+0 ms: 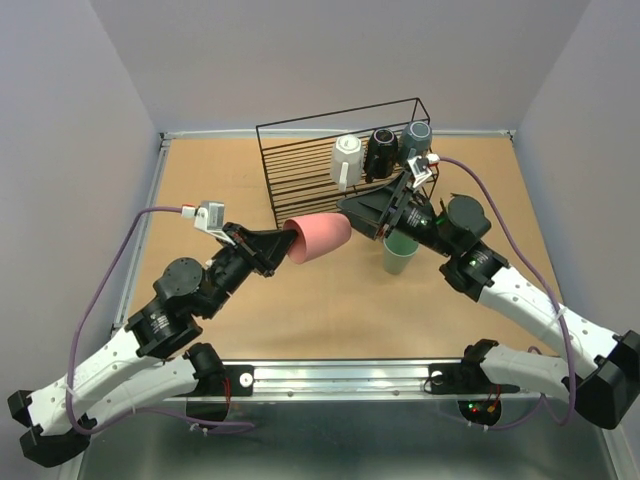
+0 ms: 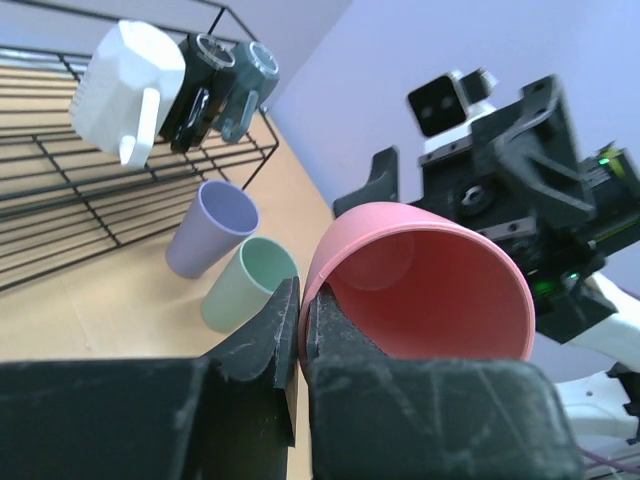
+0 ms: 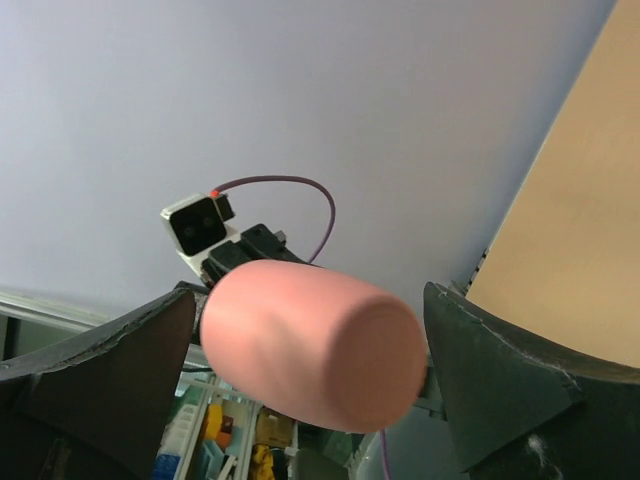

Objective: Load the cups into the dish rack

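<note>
My left gripper (image 1: 284, 244) is shut on the rim of the pink-red cup (image 1: 320, 238), one finger inside and one outside, and holds it on its side above the table. The grip shows in the left wrist view (image 2: 302, 320). My right gripper (image 1: 358, 220) is open and faces the cup's base. In the right wrist view the cup (image 3: 310, 345) lies between the spread fingers (image 3: 510, 390) and touches neither. The green cup (image 1: 400, 256) and the lavender cup (image 2: 210, 228) stand on the table. The white mug (image 1: 347, 160), black mug (image 1: 380, 150) and grey-blue mug (image 1: 414, 140) sit in the dish rack (image 1: 300, 175).
The rack stands at the back middle of the wooden table (image 1: 230, 300). The green cup is right below my right arm, with the lavender cup beside it next to the rack's front corner. Grey walls close in the table on both sides.
</note>
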You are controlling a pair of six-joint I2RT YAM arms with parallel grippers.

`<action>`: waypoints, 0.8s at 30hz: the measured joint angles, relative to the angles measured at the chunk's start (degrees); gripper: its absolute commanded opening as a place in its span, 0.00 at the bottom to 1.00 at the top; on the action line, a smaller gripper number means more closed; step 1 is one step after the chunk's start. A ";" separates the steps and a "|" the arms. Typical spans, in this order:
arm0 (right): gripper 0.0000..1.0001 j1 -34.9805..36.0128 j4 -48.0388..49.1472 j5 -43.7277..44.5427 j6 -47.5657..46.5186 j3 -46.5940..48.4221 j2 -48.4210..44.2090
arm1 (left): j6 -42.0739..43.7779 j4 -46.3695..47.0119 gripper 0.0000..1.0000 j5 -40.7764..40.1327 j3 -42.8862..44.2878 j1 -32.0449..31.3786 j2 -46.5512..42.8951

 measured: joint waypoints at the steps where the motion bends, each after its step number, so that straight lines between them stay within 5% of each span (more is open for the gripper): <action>1: 1.00 0.02 -0.37 -0.17 0.00 0.00 0.31 | -0.02 0.42 0.00 -0.17 0.31 0.00 -0.31; 24: 1.00 0.02 2.69 -2.25 5.90 0.02 3.72 | 0.83 12.02 0.00 -5.70 -3.06 0.00 1.25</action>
